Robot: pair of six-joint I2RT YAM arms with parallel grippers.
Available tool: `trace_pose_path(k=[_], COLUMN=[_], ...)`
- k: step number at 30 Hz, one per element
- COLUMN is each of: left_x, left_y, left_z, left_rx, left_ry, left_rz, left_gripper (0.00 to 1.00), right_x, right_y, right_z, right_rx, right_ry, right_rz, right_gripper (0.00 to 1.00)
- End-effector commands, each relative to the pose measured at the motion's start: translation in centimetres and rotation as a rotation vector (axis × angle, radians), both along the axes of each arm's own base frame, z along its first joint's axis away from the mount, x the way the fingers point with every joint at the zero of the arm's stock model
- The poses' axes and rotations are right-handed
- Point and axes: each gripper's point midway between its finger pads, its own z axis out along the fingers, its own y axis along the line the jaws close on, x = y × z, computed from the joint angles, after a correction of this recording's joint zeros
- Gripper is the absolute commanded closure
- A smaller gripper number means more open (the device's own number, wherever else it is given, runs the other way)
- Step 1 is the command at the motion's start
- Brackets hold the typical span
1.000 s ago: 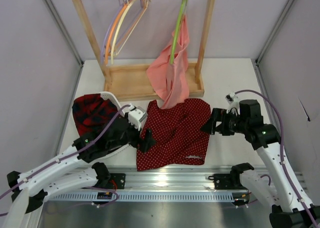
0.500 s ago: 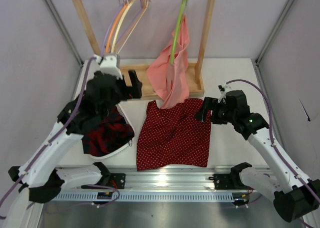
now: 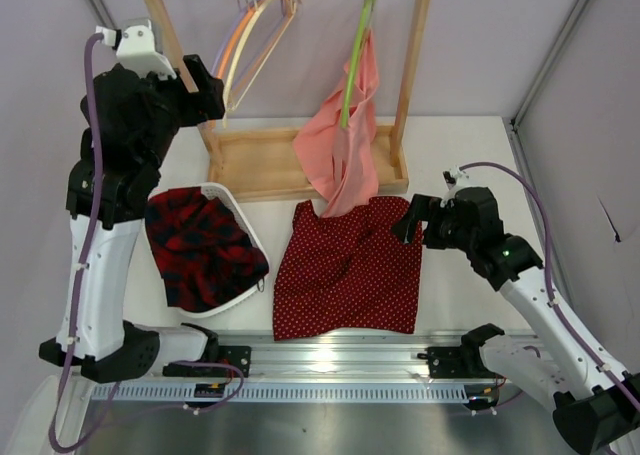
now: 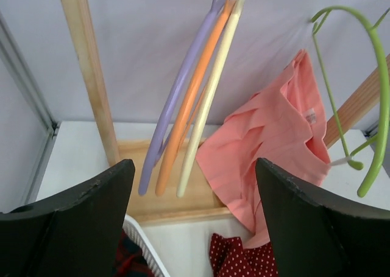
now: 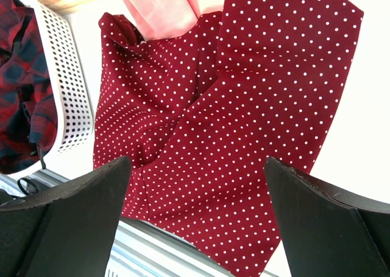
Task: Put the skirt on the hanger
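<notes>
Cream hanger [image 4: 211,94] hangs free for the open, empty left gripper [image 4: 194,167] facing it; the right gripper [image 5: 196,164] gapes above the spread skirt [image 3: 350,265].

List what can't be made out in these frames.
Hook of the hanger: left wrist view, cut off by the top edge; top view, too small among three hooks.
Upper edge of the skirt: top view, the pink cloth hangs over part of it.
Underside of the skirt: every view, it lies flat on the table.
Inside of the basket: top and right wrist views, the plaid garment covers it.
</notes>
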Motion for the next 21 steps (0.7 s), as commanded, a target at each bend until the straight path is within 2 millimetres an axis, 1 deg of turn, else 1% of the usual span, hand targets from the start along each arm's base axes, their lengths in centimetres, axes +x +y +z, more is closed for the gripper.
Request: trace_pose_path(k=[1, 2, 3, 4, 5, 6, 7, 8, 10, 11, 16, 19, 21], left_x=[1.0, 0.9, 1.0, 1.5, 1.5, 1.7, 2.0, 2.7, 3.3, 3.9, 5.3, 5.8, 6.4], left_y=[-1.7, -2.9, -3.4, -4.1, -4.9, -5.2, -5.5, -5.8, -5.8, -5.8, -4.3, -3.8, -3.7], left_z=[1.8, 1.9, 1.9, 1.4, 1.5, 1.2, 0.8, -0.2, -1.0, -1.8, -2.7, -2.8, -3.2], left_rx=[0.032, 0.029, 0.027, 0.031, 0.027, 0.017, 0.015, 0.016, 0.01, 0.008, 0.013, 0.032, 0.045], left_ry=[-0.053, -0.055, -0.059, -0.046, -0.051, -0.041, -0.03, -0.005, 0.014, 0.034, 0.048, 0.043, 0.052], left_rz=[-0.17, -0.24, -0.266, -0.295, -0.34, -0.355, -0.367, -0.372, -0.361, -0.352, -0.248, -0.215, -0.205], left_gripper=[0.17, 0.18, 0.18, 0.19, 0.19, 0.21, 0.23, 0.24, 0.25, 0.25, 0.28, 0.28, 0.28], right_x=[0.5, 0.5, 0.6, 0.6, 0.7, 0.7, 0.7, 0.8, 0.8, 0.7, 0.5, 0.5, 0.6], right_y=[0.1, 0.2, 0.2, 0.2, 0.3, 0.4, 0.3, 0.4, 0.4, 0.3, 0.1, 0.1, 0.1], right_z=[0.4, 0.3, 0.2, 0.1, 0.1, 0.0, 0.0, -0.1, 0.0, -0.2, -0.5, -0.4, -0.5], right_rx=[0.005, 0.004, 0.002, 0.0, 0.0, 0.001, 0.001, 0.002, 0.001, -0.004, -0.01, -0.006, -0.006], right_ry=[-0.033, -0.03, -0.028, -0.024, -0.022, -0.022, -0.02, -0.02, -0.024, -0.018, -0.007, -0.011, -0.011], right_rz=[-0.006, 0.0, 0.002, 0.003, 0.004, 0.008, 0.006, 0.006, 0.005, 0.003, -0.003, -0.005, -0.006], right_gripper=[0.01, 0.01, 0.01, 0.01, 0.01, 0.01, 0.01, 0.01, 0.01, 0.01, 0.01, 0.01, 0.01])
